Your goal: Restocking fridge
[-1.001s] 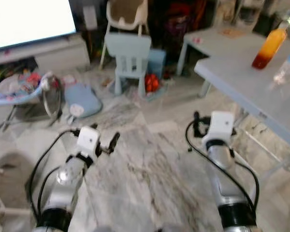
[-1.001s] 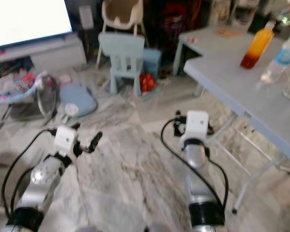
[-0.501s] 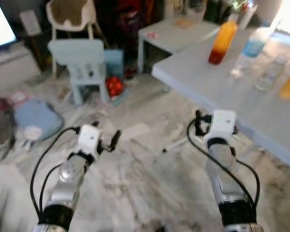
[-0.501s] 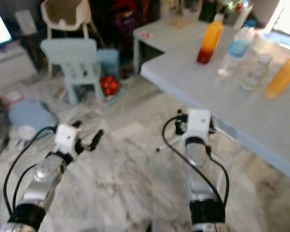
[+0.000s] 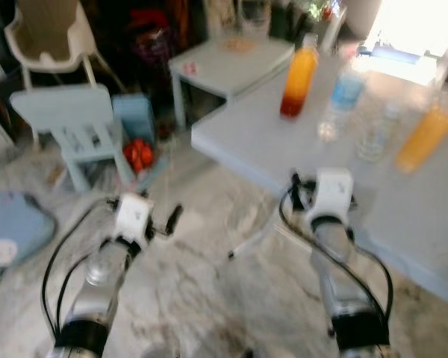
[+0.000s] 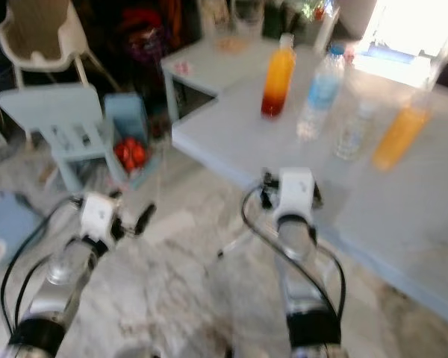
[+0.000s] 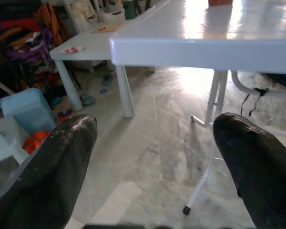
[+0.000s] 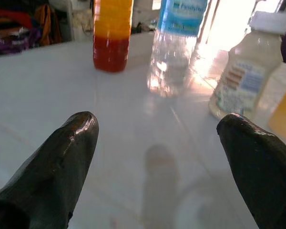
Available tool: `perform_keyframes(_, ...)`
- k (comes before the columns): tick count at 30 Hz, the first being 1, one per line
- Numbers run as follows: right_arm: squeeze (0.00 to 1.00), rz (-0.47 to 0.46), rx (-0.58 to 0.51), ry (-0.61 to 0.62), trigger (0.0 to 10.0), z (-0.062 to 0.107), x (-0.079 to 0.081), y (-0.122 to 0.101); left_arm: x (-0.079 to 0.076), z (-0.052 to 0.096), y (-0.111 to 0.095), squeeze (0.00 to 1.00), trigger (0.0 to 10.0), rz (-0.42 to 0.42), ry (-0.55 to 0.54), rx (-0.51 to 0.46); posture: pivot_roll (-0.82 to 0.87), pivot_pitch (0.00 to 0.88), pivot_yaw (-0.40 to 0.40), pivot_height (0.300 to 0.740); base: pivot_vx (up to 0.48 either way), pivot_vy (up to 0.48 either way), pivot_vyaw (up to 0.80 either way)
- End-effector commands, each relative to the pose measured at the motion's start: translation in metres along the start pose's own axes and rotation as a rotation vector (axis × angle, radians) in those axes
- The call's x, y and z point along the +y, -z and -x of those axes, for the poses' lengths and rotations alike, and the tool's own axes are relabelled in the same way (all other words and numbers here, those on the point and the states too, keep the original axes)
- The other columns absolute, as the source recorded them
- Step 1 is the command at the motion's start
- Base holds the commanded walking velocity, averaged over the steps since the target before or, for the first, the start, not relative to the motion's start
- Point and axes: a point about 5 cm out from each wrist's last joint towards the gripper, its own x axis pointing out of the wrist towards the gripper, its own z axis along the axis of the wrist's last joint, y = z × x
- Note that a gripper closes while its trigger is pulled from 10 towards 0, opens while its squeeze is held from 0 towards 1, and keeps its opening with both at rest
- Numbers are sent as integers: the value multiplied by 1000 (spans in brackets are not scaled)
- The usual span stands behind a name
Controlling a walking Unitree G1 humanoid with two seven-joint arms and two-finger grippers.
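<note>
table (image 6: 403,201) edge sits under your right claw (image 8: 157,157), spread, empty, bottles (image 8: 112,33) ahead. left claw (image 7: 152,157) spread over open marble floor (image 7: 148,157), table leg (image 7: 124,90) beyond.

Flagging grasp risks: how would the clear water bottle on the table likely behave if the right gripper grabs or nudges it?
The water bottle looks thin-walled, so it may dent under the right gripper. It stands tall and narrow on the smooth table, so a nudge might tip it.
</note>
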Motion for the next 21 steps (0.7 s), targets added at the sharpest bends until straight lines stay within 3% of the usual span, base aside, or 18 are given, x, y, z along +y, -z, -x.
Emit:
perform_keyframes(1,0,-4,-3,-20,10000,0,9,-2,8,1,-3,0,10000,-8,-16,-5,38,9,-23,740,431,0,-800)
perform_keyframes(5,0,-2,-1,-20,10000,0,9,-2,8,0,-3,0,10000,-6,-15,-3,37,9,-23,740,311,0,-800)
perform_keyframes(14,0,-1,-3,-36,10000,-1,11,-1,12,-1,-3,0,10000,12,-52,2,37,9,-22,740,0,0,-800)
perform_keyframes(21,0,16,-57,-104,10000,2,21,-8,15,-1,-4,0,10000,25,-69,-4,39,8,-22,740,0,0,0)
